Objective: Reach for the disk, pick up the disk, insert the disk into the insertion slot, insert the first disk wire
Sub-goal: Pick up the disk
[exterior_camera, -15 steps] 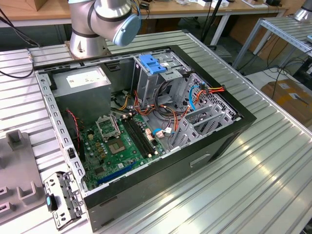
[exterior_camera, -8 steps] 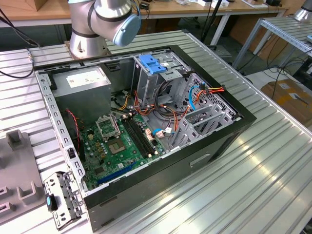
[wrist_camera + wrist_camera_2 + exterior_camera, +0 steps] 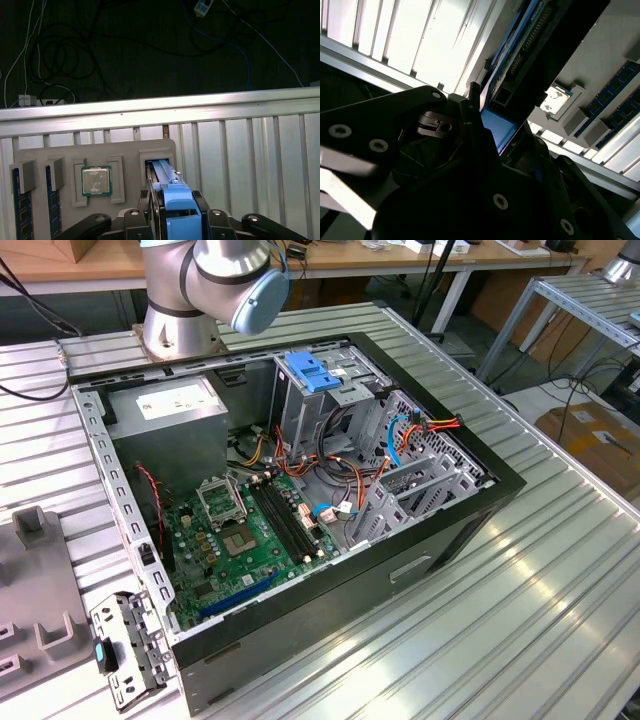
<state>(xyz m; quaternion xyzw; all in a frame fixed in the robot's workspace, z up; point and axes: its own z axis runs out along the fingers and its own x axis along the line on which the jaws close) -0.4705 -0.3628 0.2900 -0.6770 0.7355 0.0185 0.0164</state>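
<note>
open computer case [image 3: 478, 502] on a ribbed aluminium table [image 3: 560, 590]; bare ribs run along the table's edge at the exterior view's right. the insertion slot [image 3: 420, 475], a low perforated grey cage at the case's side toward that edge, has red and orange wires [image 3: 432, 425] draped just beside it and a taller blue-capped cage [image 3: 315, 380] next to it. in the first wrist view the disk [image 3: 172, 200] stands on edge in a slot of a grey holder tray [image 3: 130, 150] near the table's edge rail, long axis roughly square to that rail. the gripper [image 3: 175, 194] straddles it, one jaw on each side; whether the jaws clamp it cannot be told. a processor chip [image 3: 96, 180] and memory modules [image 3: 20, 200] occupy neighbouring tray pockets.
</note>
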